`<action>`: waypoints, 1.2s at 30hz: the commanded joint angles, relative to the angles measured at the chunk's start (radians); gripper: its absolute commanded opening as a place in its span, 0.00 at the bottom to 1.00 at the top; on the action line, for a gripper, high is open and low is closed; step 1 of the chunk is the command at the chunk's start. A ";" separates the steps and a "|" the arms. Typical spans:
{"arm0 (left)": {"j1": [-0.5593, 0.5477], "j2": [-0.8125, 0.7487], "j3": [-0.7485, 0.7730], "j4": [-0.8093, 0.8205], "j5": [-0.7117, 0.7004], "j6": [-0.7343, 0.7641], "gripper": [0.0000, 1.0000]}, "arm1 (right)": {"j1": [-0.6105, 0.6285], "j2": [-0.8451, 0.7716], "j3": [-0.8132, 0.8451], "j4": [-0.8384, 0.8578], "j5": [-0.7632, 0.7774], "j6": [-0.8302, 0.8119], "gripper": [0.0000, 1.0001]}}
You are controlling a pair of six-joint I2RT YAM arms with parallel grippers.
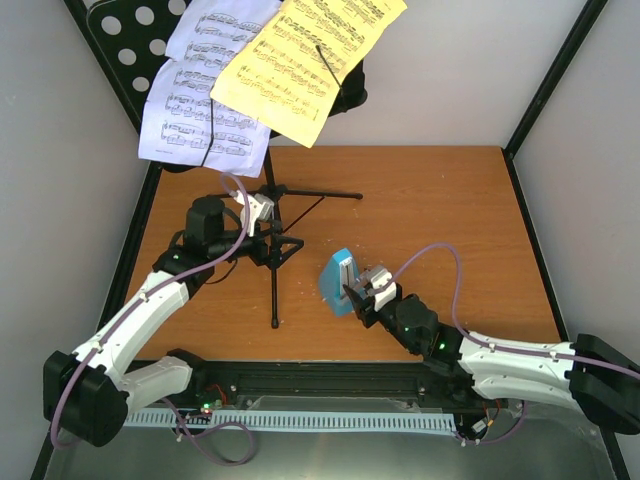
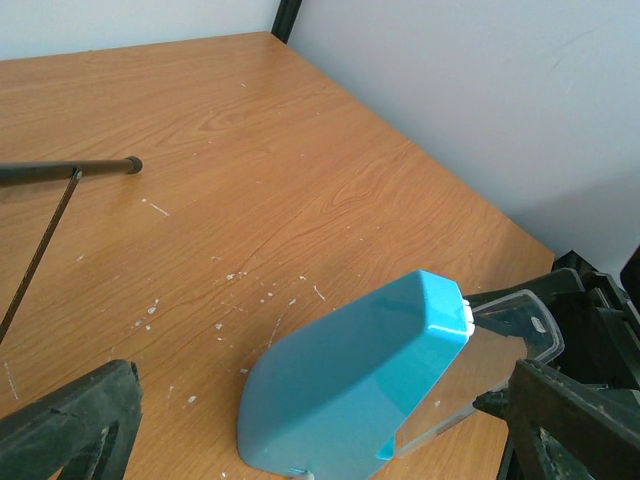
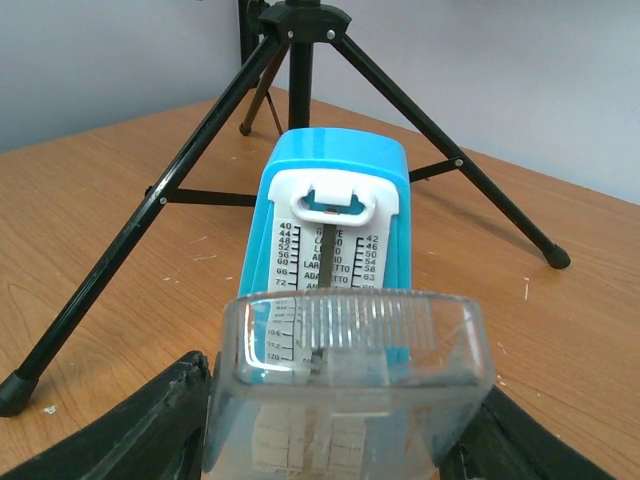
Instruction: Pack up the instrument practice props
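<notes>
The black tripod music stand (image 1: 275, 245) stands mid-table. Its round-holed desk (image 1: 130, 35) at the top left carries a white page (image 1: 200, 110) and a yellow page (image 1: 300, 65). The blue wedge metronome (image 1: 336, 282) stands on the table and also shows in the left wrist view (image 2: 350, 390). My right gripper (image 1: 366, 292) is shut on the clear plastic cover (image 3: 350, 390), held against the lower front of the metronome (image 3: 335, 195). My left gripper (image 1: 262, 212) is open and empty beside the tripod hub. One of its fingers (image 2: 70, 425) shows at the bottom left.
Tripod legs spread over the table: one towards the front (image 1: 275, 300), one to the right (image 1: 330, 195). A leg tip (image 2: 130, 164) lies ahead of my left gripper. Black frame posts (image 1: 555, 80) and white walls close in the wooden table (image 1: 450, 220).
</notes>
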 commanded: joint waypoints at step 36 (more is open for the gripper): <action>0.006 0.023 0.018 0.005 0.000 0.017 0.99 | 0.069 0.139 0.015 0.149 0.142 0.001 0.41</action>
